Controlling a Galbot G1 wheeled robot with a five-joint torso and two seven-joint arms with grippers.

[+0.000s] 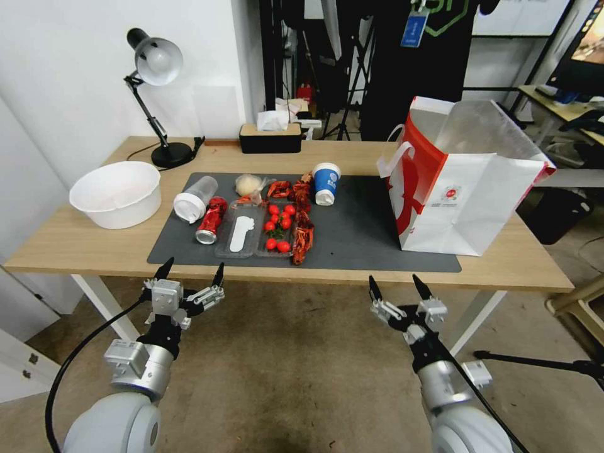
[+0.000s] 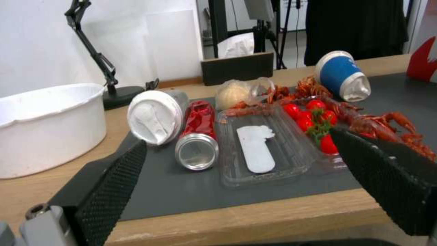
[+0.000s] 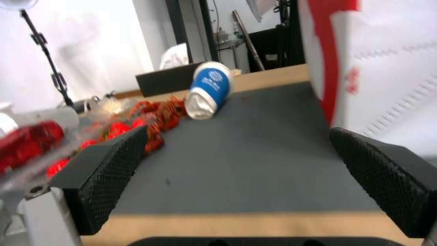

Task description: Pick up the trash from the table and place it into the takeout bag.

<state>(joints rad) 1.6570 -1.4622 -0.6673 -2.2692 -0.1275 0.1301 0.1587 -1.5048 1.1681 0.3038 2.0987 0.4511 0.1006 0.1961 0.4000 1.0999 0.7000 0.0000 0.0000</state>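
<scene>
Two grippers, the left gripper [image 1: 192,268] and right gripper [image 1: 396,286], hover short of the table [image 1: 82,242], fingers apart. On its mat lie one red can [image 1: 211,220], one lidded clear cup [image 1: 194,198], one blue-and-white paper cup [image 1: 326,182]. One takeout bag [image 1: 469,189] stands rightward, mouth open.

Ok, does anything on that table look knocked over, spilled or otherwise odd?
Yes. The blue-and-white paper cup, the clear plastic cup and the red drink can all lie on their sides on the dark grey mat; the can looks dented. Crayfish lie loose beside a clear tray holding cherry tomatoes. The takeout bag stands upright, open.
</scene>
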